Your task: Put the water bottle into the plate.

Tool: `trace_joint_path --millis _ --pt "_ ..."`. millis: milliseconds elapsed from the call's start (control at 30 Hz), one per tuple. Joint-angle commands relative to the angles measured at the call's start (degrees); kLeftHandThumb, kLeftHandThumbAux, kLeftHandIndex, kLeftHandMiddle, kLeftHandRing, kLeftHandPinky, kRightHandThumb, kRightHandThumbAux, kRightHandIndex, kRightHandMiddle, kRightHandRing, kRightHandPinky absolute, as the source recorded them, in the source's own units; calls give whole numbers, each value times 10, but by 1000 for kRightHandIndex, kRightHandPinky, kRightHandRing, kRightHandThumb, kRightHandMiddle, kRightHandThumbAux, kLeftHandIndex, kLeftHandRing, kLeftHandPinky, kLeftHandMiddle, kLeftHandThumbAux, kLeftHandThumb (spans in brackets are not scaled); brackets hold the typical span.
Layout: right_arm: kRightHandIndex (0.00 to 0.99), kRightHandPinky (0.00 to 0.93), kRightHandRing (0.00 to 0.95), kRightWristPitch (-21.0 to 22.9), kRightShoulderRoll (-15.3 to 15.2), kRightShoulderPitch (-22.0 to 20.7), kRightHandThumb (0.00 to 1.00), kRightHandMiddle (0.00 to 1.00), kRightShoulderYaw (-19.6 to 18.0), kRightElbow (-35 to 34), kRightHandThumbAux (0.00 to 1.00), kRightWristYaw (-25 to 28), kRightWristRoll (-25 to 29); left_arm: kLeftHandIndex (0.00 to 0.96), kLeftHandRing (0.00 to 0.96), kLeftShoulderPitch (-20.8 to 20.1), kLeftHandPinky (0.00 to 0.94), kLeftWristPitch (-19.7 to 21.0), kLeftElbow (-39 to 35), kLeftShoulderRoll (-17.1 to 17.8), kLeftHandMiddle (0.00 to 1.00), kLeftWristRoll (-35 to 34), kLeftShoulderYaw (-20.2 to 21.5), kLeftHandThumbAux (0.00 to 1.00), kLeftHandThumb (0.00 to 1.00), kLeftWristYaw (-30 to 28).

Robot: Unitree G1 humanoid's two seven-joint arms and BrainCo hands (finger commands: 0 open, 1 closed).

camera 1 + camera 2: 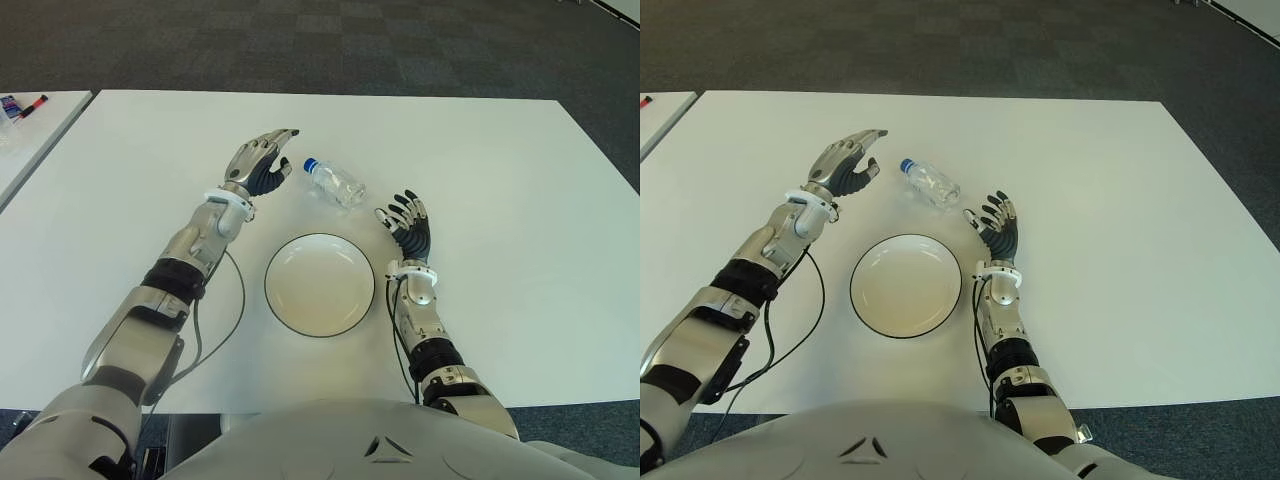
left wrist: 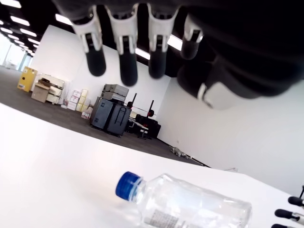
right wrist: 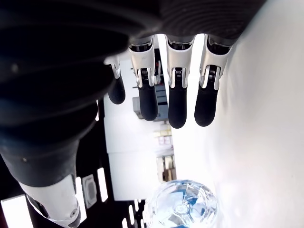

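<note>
A clear water bottle [image 1: 335,181] with a blue cap lies on its side on the white table [image 1: 500,180], just beyond a white plate [image 1: 320,284] with a dark rim. The plate holds nothing. My left hand [image 1: 262,161] hovers open to the left of the bottle's cap end, fingers spread and apart from the bottle [image 2: 185,204]. My right hand [image 1: 407,222] is open to the right of the plate, palm facing left, fingers pointing toward the bottle's base [image 3: 183,206], not touching it.
A second white table [image 1: 30,130] stands at the far left with a marker [image 1: 30,104] and small items on it. Dark carpet lies beyond the table's far edge. A black cable [image 1: 225,320] loops beside my left forearm.
</note>
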Motion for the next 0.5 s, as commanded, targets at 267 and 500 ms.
trace_joint_path --millis 267,500 --pt "137 315 257 2 42 8 611 231 7 2 776 2 -1 24 111 -53 162 -18 85 16 97 54 -55 534 728 25" --pt "134 312 254 -1 43 8 631 230 8 3 780 4 1 18 102 -71 147 -22 113 15 89 61 -70 539 720 33"
